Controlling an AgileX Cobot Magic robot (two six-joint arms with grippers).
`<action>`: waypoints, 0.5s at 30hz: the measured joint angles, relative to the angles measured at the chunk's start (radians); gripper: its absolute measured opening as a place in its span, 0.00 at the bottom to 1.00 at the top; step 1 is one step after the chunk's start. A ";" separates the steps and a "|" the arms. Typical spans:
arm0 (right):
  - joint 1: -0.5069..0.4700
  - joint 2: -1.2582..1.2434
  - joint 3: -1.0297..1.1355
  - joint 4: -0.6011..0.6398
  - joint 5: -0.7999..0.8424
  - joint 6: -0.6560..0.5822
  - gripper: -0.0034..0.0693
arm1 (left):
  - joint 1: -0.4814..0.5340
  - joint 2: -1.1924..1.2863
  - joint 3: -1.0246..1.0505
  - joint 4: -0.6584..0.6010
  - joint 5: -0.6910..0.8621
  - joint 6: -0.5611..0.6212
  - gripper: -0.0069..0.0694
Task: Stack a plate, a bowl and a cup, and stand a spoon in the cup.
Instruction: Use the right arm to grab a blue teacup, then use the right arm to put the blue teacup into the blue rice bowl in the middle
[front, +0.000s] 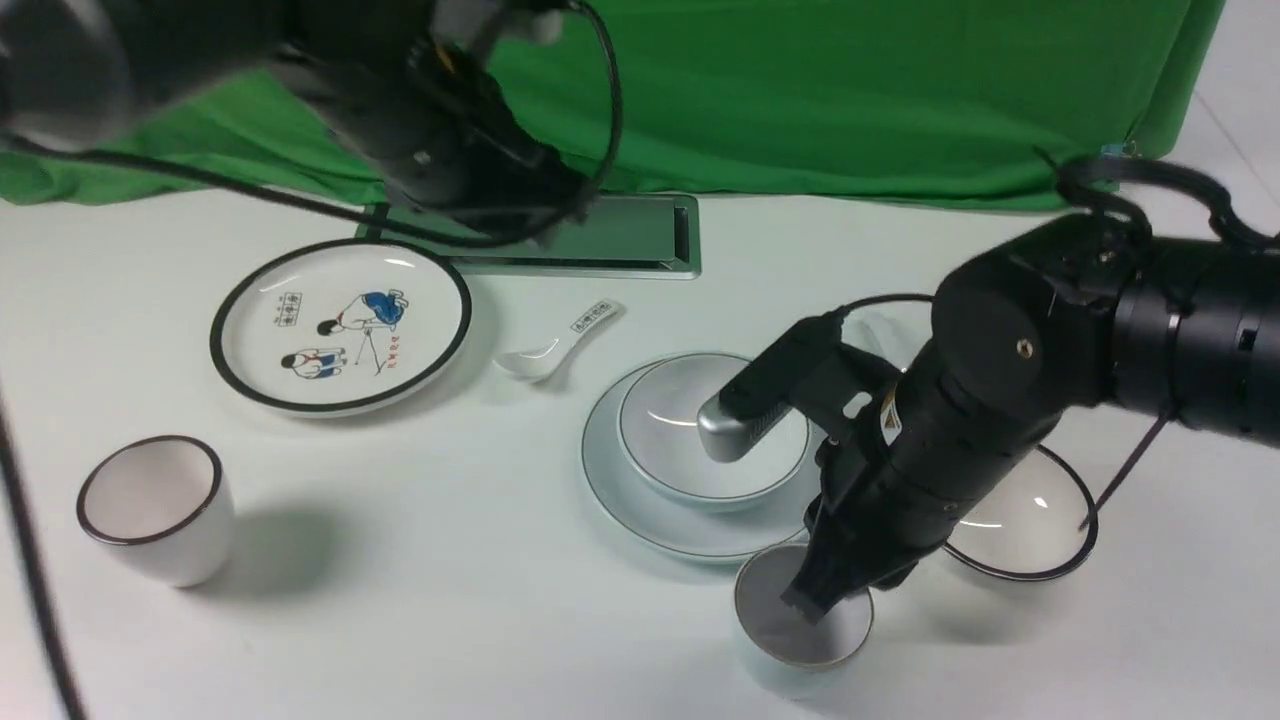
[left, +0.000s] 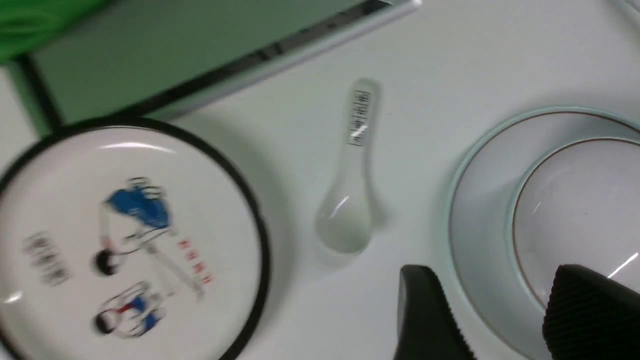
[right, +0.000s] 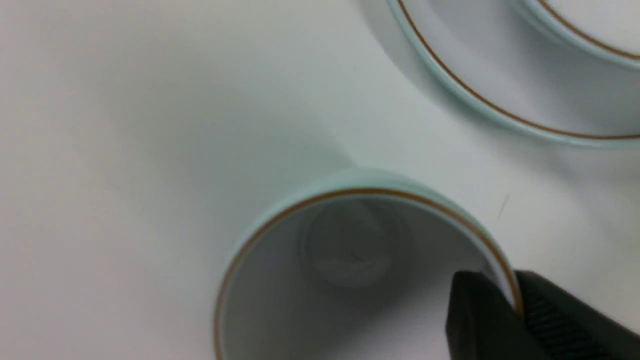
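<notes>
The pale blue-green plate (front: 625, 500) lies at the table's middle with the bowl (front: 670, 440) sitting in it; both show in the left wrist view (left: 482, 210) (left: 575, 210). The cup (front: 800, 635) is upright just in front of the plate. My right gripper (front: 812, 598) is shut on the cup's rim (right: 360, 192), one finger inside and one outside (right: 517, 305). I cannot tell whether the cup is off the table. My left gripper (left: 505, 310) is open and empty, high above the plate's left edge. The plain spoon is not clearly in view.
A white cartoon plate (front: 340, 325) lies at the back left, with a printed spoon (front: 560, 345) beside it. A dark-rimmed white cup (front: 150, 505) stands front left. A black-rimmed white bowl (front: 1020, 525) sits under my right arm. A metal panel (front: 610, 240) lies by the green cloth.
</notes>
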 joint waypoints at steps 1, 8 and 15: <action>-0.012 0.000 -0.040 0.000 0.025 -0.004 0.14 | 0.000 -0.038 0.005 0.023 0.020 -0.010 0.45; -0.102 0.050 -0.324 -0.007 0.106 -0.022 0.14 | 0.000 -0.250 0.175 0.028 -0.002 -0.031 0.36; -0.112 0.267 -0.501 -0.008 0.126 -0.031 0.14 | 0.000 -0.308 0.375 0.019 -0.133 -0.035 0.36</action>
